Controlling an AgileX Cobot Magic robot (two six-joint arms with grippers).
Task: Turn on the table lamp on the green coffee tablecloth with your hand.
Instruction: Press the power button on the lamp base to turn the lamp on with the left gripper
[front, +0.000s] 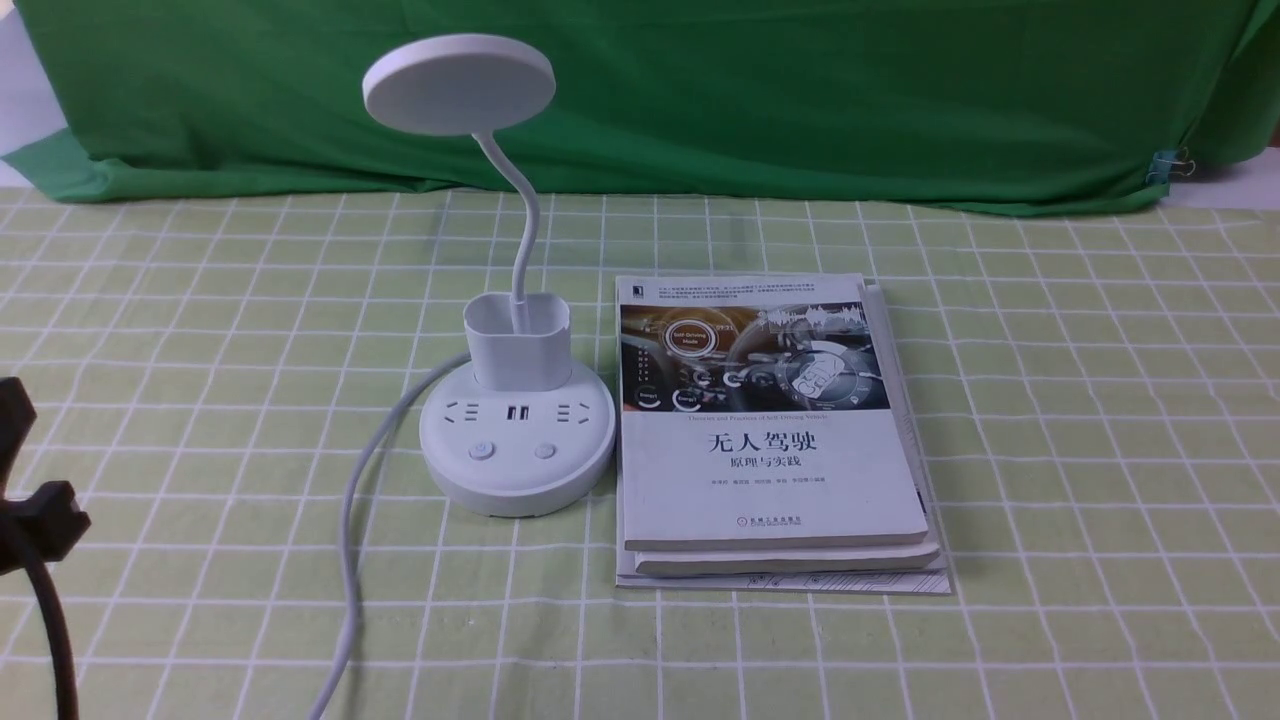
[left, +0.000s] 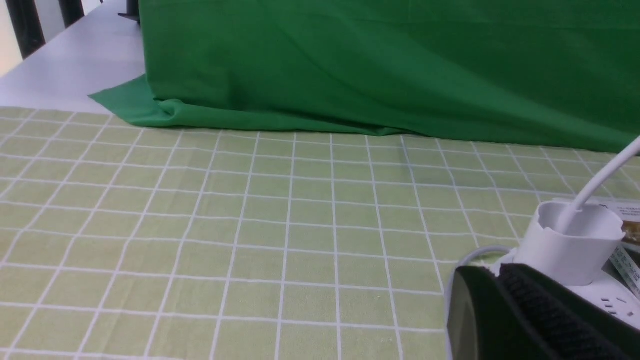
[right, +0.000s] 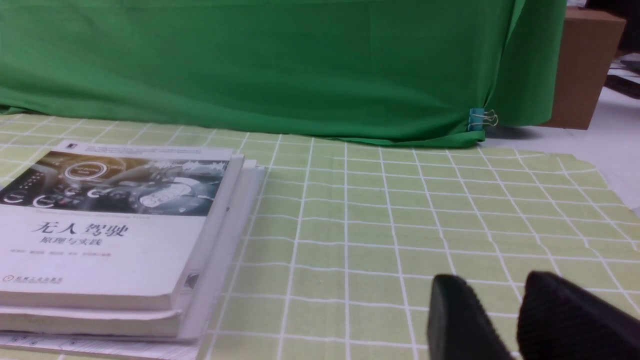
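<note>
The lamp stands on the checked cloth, left of centre. Its disc head is raised on the gooseneck, and its two buttons face me on the front of the base. The cord runs from the base toward my side. A stack of books lies just beside the base on its right. My left gripper is well above the cloth to the lamp's left, not touching it; its fingers are shut. My right gripper is well above bare cloth right of the books, fingers a little spread and empty. The green backdrop hangs behind.
</note>
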